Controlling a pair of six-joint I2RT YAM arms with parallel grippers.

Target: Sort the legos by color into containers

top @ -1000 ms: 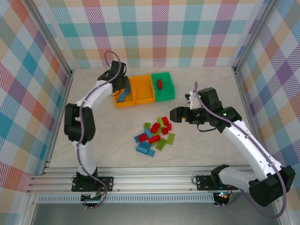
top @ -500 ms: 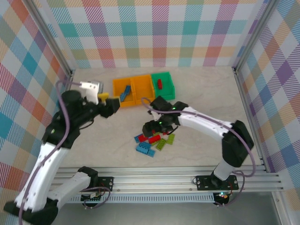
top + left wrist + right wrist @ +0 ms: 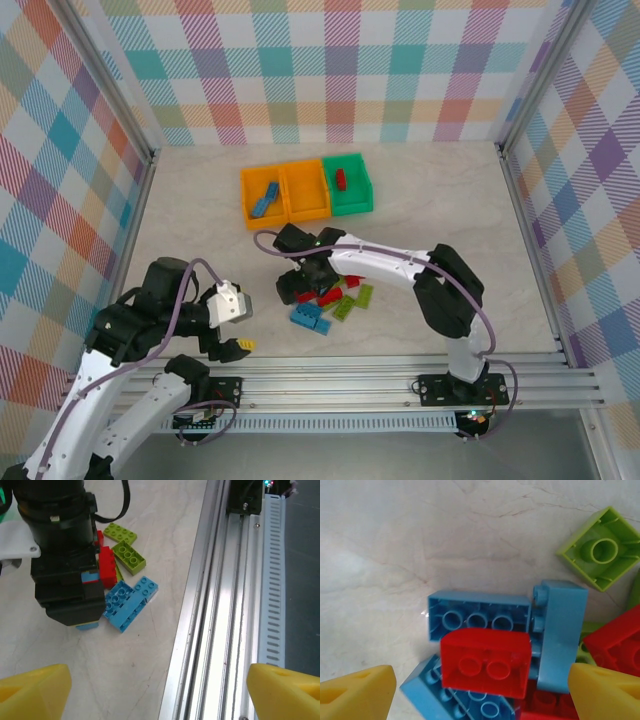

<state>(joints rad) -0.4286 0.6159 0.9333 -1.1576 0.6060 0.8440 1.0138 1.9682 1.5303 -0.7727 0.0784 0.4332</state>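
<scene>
The legos lie in a heap [image 3: 332,295] of blue, red and lime bricks at mid-table. My right gripper [image 3: 302,287] hangs open just over the heap's left side. In the right wrist view a red brick [image 3: 486,657] sits between its yellow fingertips [image 3: 355,692] on top of blue bricks [image 3: 479,615], untouched. The containers stand in a row at the back: the left orange bin [image 3: 248,185] holds a blue brick [image 3: 265,203], the middle orange bin [image 3: 304,190] looks bare, and the green bin [image 3: 362,185] holds a red brick [image 3: 341,180]. My left gripper [image 3: 232,335] is open and holds nothing, near the front rail.
An aluminium rail [image 3: 225,605] runs along the table's near edge right beside my left gripper. The left wrist view shows the right gripper's black body [image 3: 65,580] over blue bricks [image 3: 130,602] and lime bricks [image 3: 129,557]. Plaid walls enclose the table.
My left arm has swung back from the bins to the front-left by the rail, leaving the blue brick in the left orange bin. My right arm has moved left and down over the heap.
</scene>
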